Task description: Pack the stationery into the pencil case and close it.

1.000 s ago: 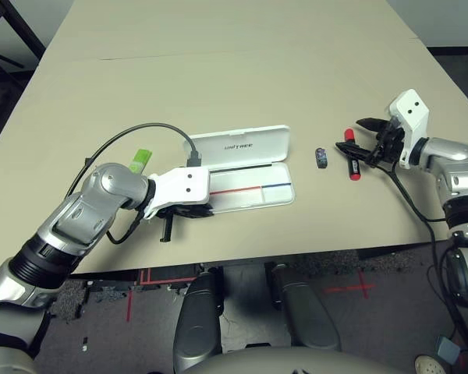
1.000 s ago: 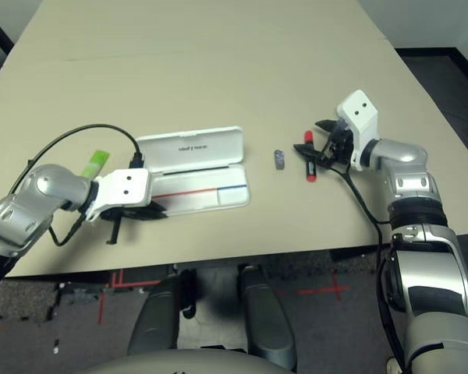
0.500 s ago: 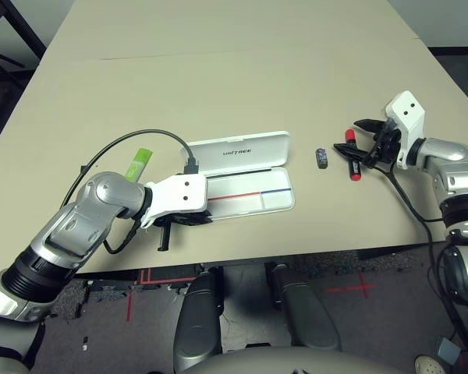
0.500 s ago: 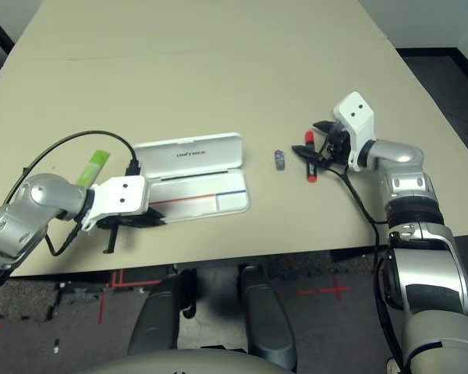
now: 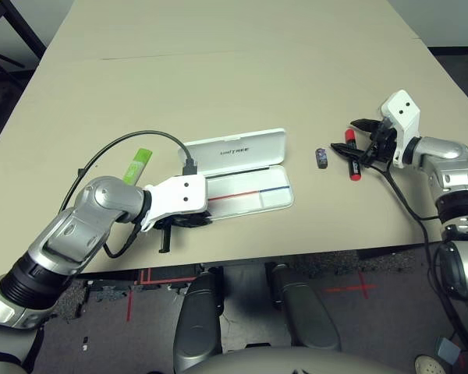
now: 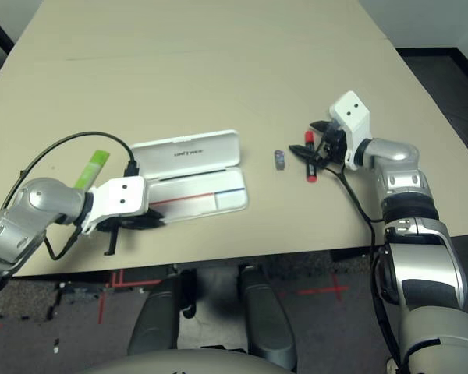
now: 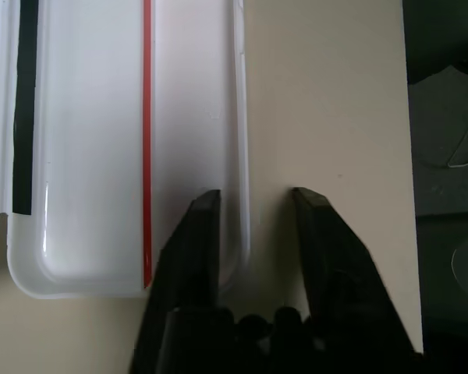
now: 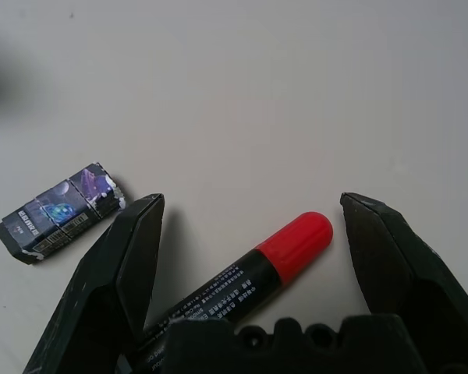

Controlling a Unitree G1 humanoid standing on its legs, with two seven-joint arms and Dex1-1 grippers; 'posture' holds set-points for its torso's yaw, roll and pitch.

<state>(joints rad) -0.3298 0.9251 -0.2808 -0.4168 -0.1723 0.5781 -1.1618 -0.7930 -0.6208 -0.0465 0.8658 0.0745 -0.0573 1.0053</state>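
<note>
The white pencil case (image 5: 274,201) lies open near the table's front, its lid (image 5: 234,148) folded back and a red and blue line inside. My left gripper (image 7: 253,199) is open, its fingers (image 7: 199,230) straddling the case's near wall (image 7: 240,156) at the left end. A lime-green stick (image 5: 140,164) lies left of the case. To the right lie a small dark lump (image 5: 320,158) and a black marker with red cap (image 8: 296,234). My right gripper (image 8: 253,204) is open with its fingers on either side of the marker's cap end, the lump (image 8: 58,209) just outside one finger.
A black cable (image 5: 132,140) loops from my left wrist over the table beside the green stick. The table's front edge (image 5: 296,255) runs close by the near side of the left gripper. The far half of the tabletop (image 5: 234,62) is bare.
My left gripper's fingers have parted from shut. The case and left arm have shifted a little leftward. The right gripper has edged left over the marker.
</note>
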